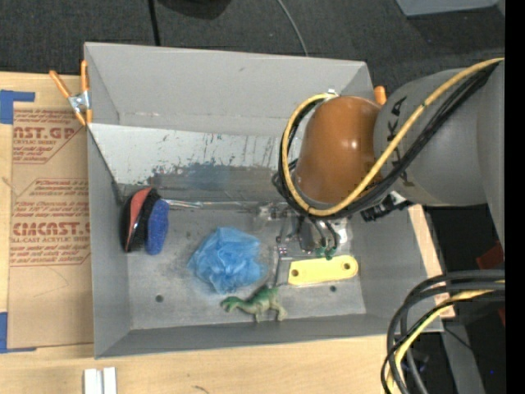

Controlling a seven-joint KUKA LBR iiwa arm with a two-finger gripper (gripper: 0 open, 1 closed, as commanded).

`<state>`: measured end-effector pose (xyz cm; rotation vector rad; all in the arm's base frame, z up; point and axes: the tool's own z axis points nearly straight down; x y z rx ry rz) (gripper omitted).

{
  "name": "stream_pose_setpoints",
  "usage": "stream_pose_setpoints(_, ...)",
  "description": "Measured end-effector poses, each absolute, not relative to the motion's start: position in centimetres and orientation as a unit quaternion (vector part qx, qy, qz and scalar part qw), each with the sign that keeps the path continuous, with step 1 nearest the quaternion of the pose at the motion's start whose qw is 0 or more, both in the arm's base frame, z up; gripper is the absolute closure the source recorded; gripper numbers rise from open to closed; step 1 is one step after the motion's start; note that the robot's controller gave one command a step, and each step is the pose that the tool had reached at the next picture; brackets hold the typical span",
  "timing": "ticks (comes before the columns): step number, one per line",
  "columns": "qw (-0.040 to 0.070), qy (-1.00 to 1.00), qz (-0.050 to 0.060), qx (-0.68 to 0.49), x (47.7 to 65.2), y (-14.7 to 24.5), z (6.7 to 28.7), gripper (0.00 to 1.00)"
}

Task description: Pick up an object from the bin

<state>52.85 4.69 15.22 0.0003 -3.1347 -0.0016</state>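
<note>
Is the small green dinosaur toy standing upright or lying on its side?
Lying on its side: the green dinosaur toy shows its whole profile, legs and tail, flat on the bin floor.

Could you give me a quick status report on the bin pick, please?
Gripper down in the bin, right of centre. Nearest: yellow tag and blue crumpled cloth. Green toy dinosaur by the near wall, clear of it.

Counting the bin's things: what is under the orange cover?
At its lower edge show the gripper and a flat yellow piece; whatever lies on the bin floor beneath is hidden.
</note>
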Motion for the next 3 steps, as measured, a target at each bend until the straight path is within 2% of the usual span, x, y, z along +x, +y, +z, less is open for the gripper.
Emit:
stream_pose_setpoints(1, 0.000, -1.000, -0.001, 0.000, 53.0, 4.7, 15.7, 0.00)
stream_pose_setpoints(2, -0.002, -1.000, 0.000, 0.027, 53.7, 5.8, 12.2, 0.00)
stream_pose_setpoints(3, 0.002, -0.999, -0.001, 0.034, 55.7, 5.7, 9.8, 0.00)
